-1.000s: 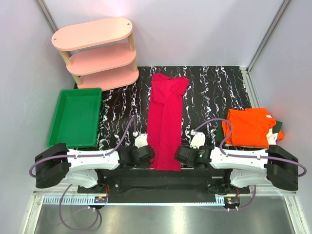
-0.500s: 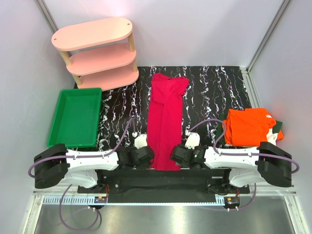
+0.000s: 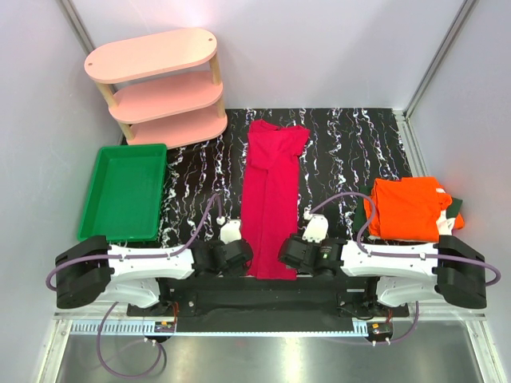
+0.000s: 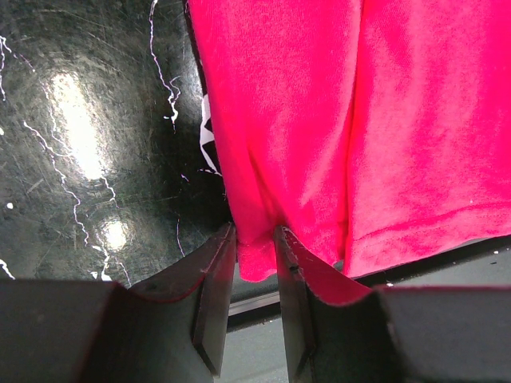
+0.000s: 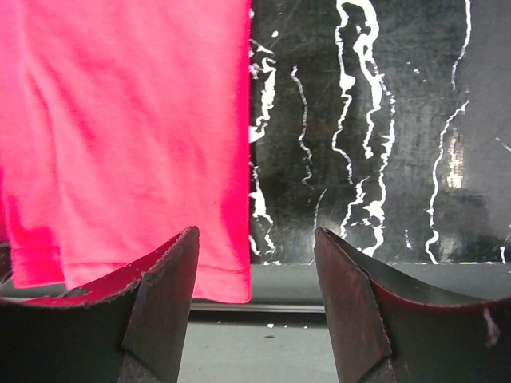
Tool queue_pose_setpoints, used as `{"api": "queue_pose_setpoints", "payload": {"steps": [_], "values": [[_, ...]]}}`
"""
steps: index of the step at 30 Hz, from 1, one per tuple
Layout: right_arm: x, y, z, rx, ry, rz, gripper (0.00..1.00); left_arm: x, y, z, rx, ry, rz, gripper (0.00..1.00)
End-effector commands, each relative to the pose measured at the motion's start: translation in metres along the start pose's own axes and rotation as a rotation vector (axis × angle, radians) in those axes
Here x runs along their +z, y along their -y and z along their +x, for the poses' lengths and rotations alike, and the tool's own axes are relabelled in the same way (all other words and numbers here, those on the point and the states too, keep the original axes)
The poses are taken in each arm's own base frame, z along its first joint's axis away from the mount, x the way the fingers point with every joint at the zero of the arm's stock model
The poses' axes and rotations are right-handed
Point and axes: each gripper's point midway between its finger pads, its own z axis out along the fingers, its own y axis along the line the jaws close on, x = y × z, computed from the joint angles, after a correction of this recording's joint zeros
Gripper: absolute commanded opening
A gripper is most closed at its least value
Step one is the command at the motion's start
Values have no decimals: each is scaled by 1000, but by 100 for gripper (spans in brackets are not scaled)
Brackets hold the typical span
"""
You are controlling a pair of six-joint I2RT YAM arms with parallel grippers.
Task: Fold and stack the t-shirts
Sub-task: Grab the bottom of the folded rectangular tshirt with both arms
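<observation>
A crimson t-shirt [image 3: 273,191] lies folded into a long strip down the middle of the black marbled table [image 3: 343,152], its hem hanging over the near edge. My left gripper [image 4: 254,239] is part open around the hem's near left corner [image 4: 257,259]. My right gripper [image 5: 254,243] stands open at the hem's near right corner [image 5: 222,279], which lies between its fingers, apart from both. An orange t-shirt [image 3: 409,207] lies folded at the right on top of a dark green one [image 3: 455,206], of which only an edge shows.
A green plastic tray [image 3: 125,191] sits at the left of the table. A pink three-tier shelf [image 3: 160,88] stands at the back left. Both arms lie low along the table's near edge [image 3: 255,279]. White walls close in on both sides.
The right arm has slid left toward the crimson shirt's near right corner. The left gripper has stayed part open and not moved.
</observation>
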Motion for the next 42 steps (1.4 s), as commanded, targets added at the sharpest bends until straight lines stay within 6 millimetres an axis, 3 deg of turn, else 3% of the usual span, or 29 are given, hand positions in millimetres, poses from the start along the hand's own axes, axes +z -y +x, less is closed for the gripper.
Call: {"api": "queue_pose_setpoints", "payload": {"steps": [1, 11, 19, 25, 31, 42], "values": [[-8, -12, -9, 16, 41, -22, 67, 3, -30, 25, 41, -86, -91, 33], [7, -1, 23, 1, -25, 18, 65, 2, -30, 26, 39, -85, -91, 33], [11, 12, 42, 25, -64, 46, 48, 2, -30, 26, 37, -85, -89, 33], [14, 20, 56, 22, -94, 65, 46, 2, -30, 27, 35, -84, -88, 33], [14, 14, 60, -4, -94, 54, 45, 2, -29, 28, 38, -86, -87, 32], [18, 14, 94, -34, -197, 78, 31, 0, -29, 32, 33, -91, -77, 30]]}}
